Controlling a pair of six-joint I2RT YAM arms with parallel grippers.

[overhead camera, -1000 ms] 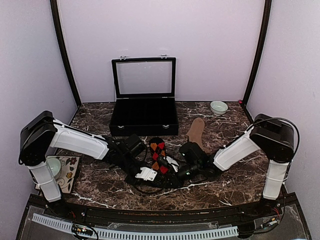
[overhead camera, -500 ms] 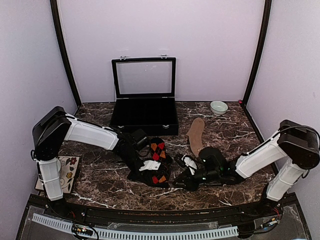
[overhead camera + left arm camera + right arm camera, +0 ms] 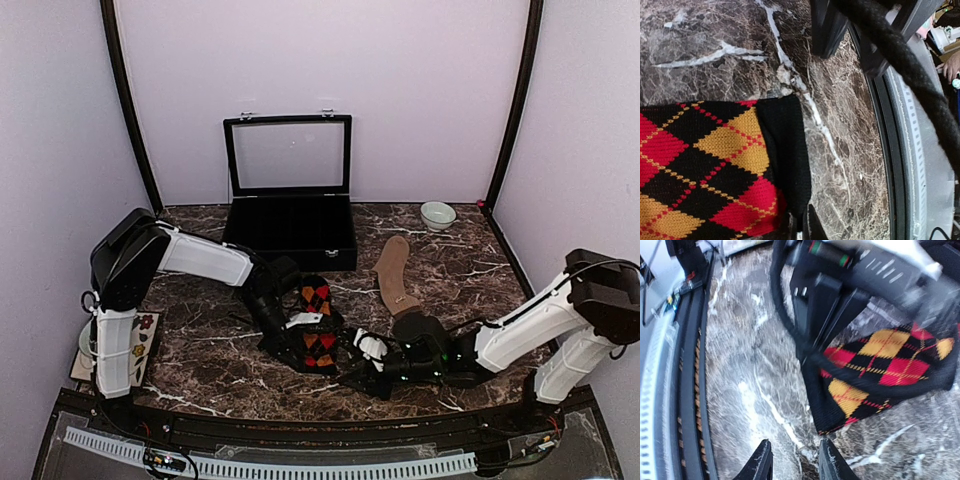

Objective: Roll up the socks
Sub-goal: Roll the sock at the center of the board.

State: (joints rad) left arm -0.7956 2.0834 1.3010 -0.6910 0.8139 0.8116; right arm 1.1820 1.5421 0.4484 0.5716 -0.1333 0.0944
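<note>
So at this point we had the black argyle sock with red and orange diamonds (image 3: 316, 318) lying flat on the dark brown marble table (image 3: 200, 360). It was roughly in the middle, just on the near side of the open black case with the clear lid (image 3: 290, 235). Our left gripper (image 3: 297, 345) was down at the sock's near end. From the left wrist camera its fingers looked pressed together on the plain black cuff, so it was pinching the sock right at the edge. Our right gripper (image 3: 362, 366) sat low over the marble just right of that same end, not touching the sock. Its wrist view showed the two fingertips (image 3: 760, 462) spread apart with only bare table between them. The plain brown sock (image 3: 393, 268) was off to the right and farther back, apart from the argyle one, and a small pale bowl (image 3: 437, 214) sat in the far right corner.
</note>
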